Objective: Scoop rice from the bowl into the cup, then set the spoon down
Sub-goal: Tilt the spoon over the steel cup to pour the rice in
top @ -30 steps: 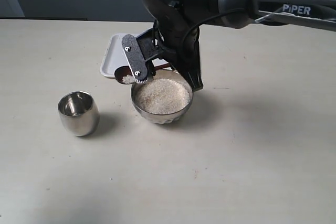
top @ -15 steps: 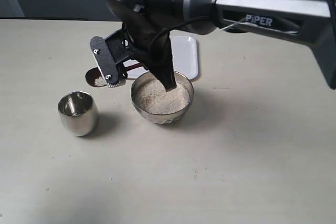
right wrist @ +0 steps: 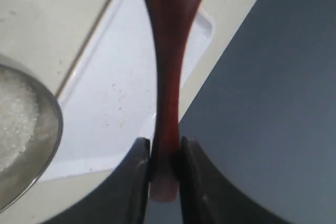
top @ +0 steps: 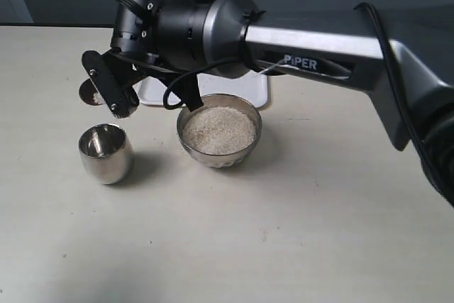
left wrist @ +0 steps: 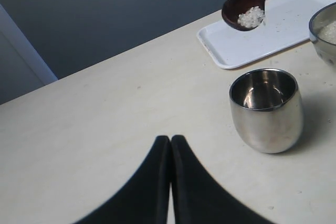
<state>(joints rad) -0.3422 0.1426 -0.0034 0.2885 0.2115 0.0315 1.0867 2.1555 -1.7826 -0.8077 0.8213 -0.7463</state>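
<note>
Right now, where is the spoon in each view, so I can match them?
Exterior view: the spoon, head only, peeks out at left, in the air beyond the cup.
Left wrist view: its head, holding rice, hangs beyond the cup, near the white tray's corner.
Right wrist view: only its handle, clamped in the right gripper, crossing the tray.
Shared landmark: the white tray.

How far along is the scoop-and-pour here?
Done: the spoon carries rice, clear of the bowl. In hand: the right gripper grips its handle, head in the air near the cup. Left: pouring, since the cup shows no rice, then setting the spoon down.
</note>
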